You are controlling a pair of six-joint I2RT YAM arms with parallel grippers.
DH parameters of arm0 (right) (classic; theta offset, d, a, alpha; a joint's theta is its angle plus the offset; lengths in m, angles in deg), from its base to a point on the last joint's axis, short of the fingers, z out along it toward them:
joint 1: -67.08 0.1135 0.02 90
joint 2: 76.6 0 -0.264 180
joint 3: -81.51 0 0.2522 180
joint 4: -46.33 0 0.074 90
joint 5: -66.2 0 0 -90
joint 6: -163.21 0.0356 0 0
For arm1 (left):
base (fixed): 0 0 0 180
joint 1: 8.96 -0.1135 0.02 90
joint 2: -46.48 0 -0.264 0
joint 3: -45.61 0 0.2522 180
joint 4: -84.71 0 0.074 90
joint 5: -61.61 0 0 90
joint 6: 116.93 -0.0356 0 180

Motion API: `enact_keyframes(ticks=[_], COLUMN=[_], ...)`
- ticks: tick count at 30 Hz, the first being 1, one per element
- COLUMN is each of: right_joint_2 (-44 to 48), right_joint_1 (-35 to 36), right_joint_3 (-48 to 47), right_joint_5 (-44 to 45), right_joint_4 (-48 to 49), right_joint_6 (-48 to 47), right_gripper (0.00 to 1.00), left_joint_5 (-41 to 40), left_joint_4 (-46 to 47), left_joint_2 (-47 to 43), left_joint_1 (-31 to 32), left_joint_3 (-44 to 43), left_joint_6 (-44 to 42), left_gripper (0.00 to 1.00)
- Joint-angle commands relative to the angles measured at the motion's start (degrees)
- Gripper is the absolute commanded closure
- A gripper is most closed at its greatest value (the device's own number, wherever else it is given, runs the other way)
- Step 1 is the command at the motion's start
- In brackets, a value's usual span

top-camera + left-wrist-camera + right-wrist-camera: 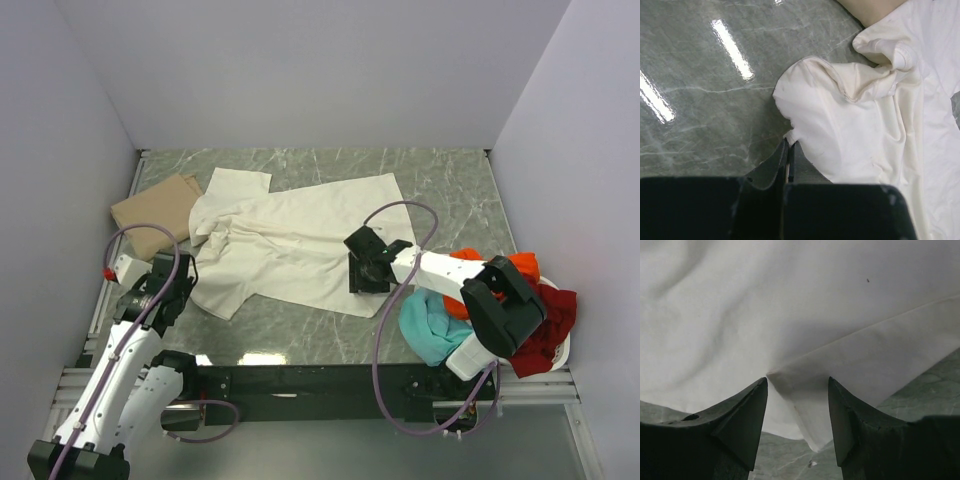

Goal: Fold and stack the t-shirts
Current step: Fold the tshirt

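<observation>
The large cream-white t-shirt (290, 240) lies spread and rumpled across the middle of the table. My left gripper (186, 284) is at its left sleeve; in the left wrist view the gripper (790, 142) is shut, with the shirt's (855, 125) edge pinched at the tips. My right gripper (368, 270) hovers over the shirt's near right hem. In the right wrist view it (797, 380) is open, with a folded corner of the shirt (790, 300) between its fingers. The tan t-shirt (155, 212) lies folded at the back left. The teal (430, 325), orange (480, 272) and dark red (550, 330) t-shirts are heaped at the right.
A white plastic basket (562, 350) at the near right holds the coloured heap. The green marble table (440, 180) is walled by white panels on three sides. The right arm's cable (400, 210) loops over the shirt.
</observation>
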Motion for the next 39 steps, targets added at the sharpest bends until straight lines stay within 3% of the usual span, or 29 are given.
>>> enact_keyframes(ticks=[1,12,19,23,28,39], right_joint_2=[0.48,-2.24,-1.02,0.65,0.31,2.94], right_joint_1=[0.68,1.65,1.91,1.91,1.91,3.14], right_joint_3=[-0.63,-1.51,-1.07,-1.51,-2.3,-3.7], right_joint_5=[4.4,0.71,1.06,1.33,0.8,1.85], right_joint_4=[-0.95,0.98,-0.41,-1.21,-1.56,-2.79], right_joint_6=[0.83,1.27,1.8,1.98,1.98,1.97], right_gripper=[0.42,0.55,0.79,0.77,0.67,0.64], left_joint_5=[-1.19,-1.45,-1.54,-1.54,-1.28,-0.22], left_joint_4=[0.43,0.78,0.69,0.6,0.78,1.74], left_joint_2=[-1.1,-1.89,-2.06,-2.06,-2.24,-2.5], left_joint_1=[-0.13,-0.04,-0.13,-0.13,-0.13,-0.13], left_joint_3=[-0.33,-0.51,-1.04,-1.3,-1.21,-0.34], left_joint_6=[-1.9,-2.87,-3.4,-3.84,-4.01,-4.01], left_gripper=[1.0,1.0,0.99,1.0,1.0,1.0])
